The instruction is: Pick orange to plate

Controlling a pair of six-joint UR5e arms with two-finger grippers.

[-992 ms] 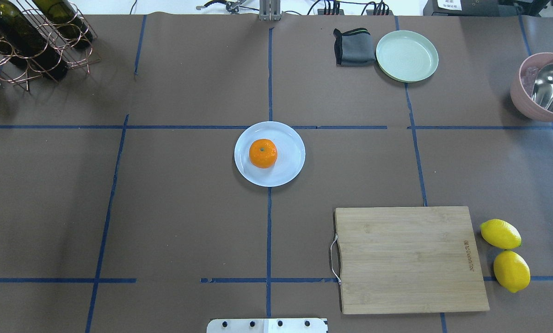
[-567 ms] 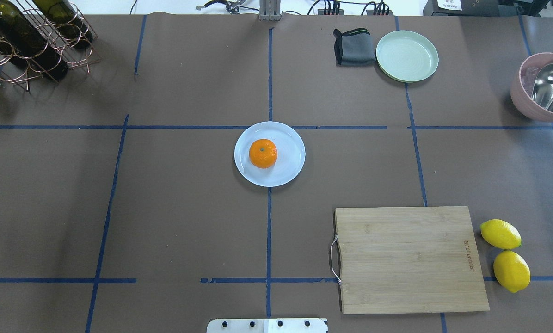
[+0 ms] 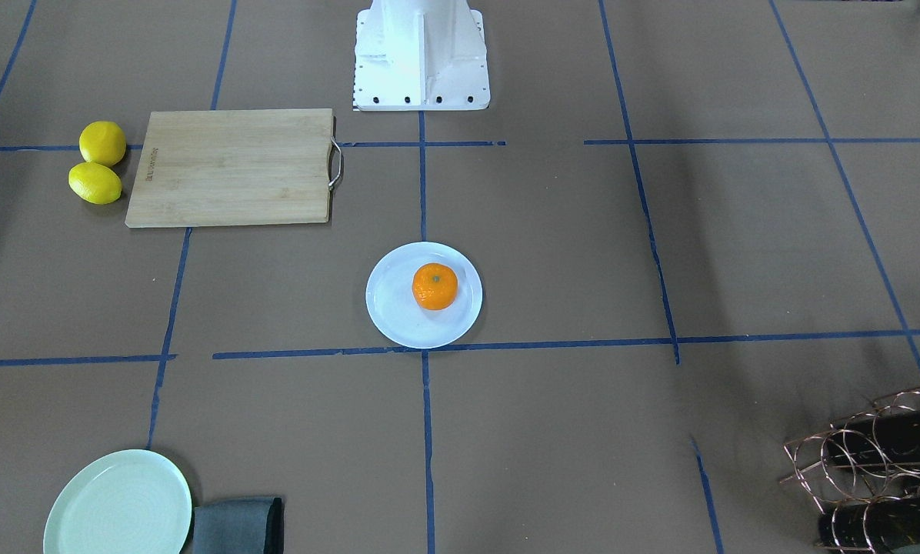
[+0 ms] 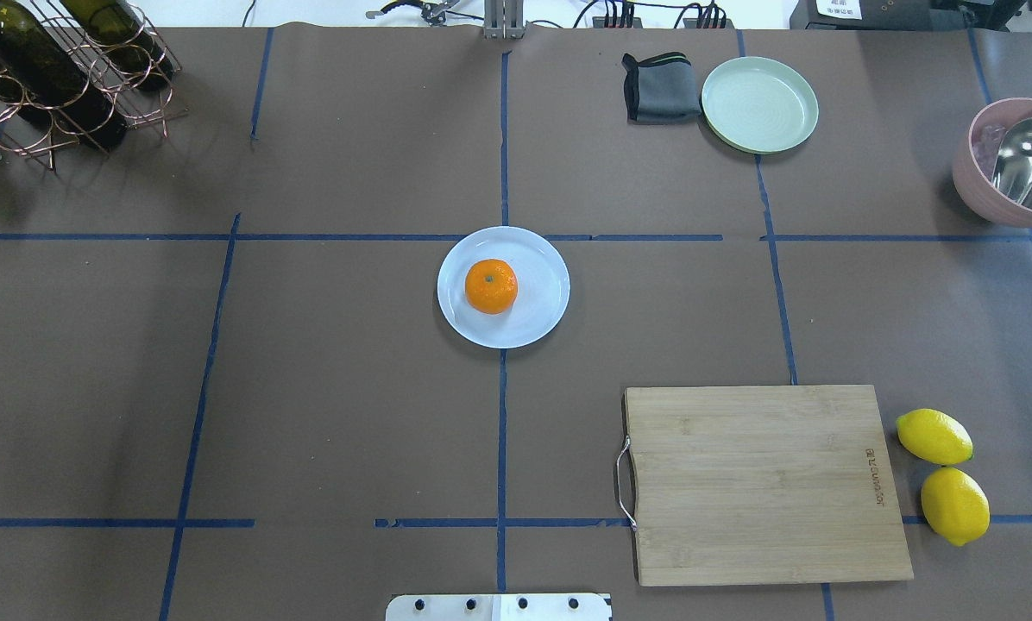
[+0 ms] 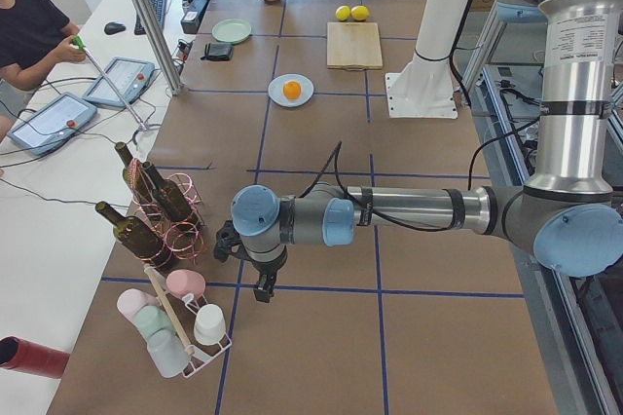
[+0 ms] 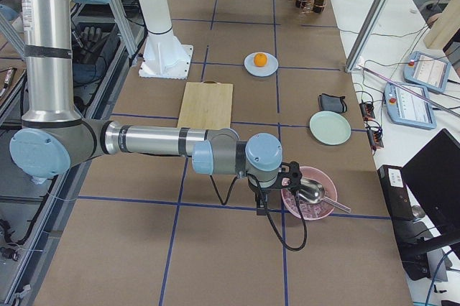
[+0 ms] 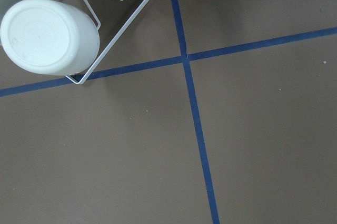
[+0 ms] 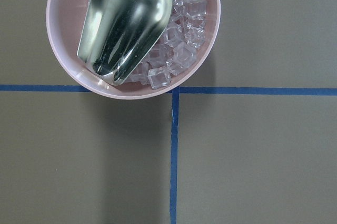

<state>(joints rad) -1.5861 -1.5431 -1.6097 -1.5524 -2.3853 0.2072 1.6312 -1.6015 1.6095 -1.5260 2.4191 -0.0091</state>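
1. The orange (image 4: 491, 285) sits on the plate (image 4: 540, 310), a little left of the plate's middle in the overhead view, with its stem dimple facing up.
2. Plate and fruit lie at the centre of that frame, just below a crossing of blue tape lines (image 4: 502, 236).
3. The left gripper (image 5: 261, 290) shows only in the left side view, at lower centre. It points down at the table near a bottle rack (image 5: 161, 210). I cannot tell whether its fingers are spread or pressed together.
4. The right gripper (image 6: 259, 204) shows only in the right side view, at lower centre. It points down just beside a pink bowl (image 6: 296, 211). Its finger gap cannot be judged either.
5. Both arms are well apart from the plate.
6. The left wrist view has a white cup (image 7: 48, 36) at upper left on a wire rack (image 7: 116, 45).
7. The right wrist view shows the bowl at the top, holding ice cubes (image 8: 181, 50) and a metal scoop (image 8: 126, 21).
8. In the overhead view, a cutting board (image 4: 766, 483) lies at lower right with two lemons (image 4: 934, 435) beside its right edge.
9. A green plate (image 4: 758, 103) and a grey cloth (image 4: 661, 88) sit side by side at upper right.
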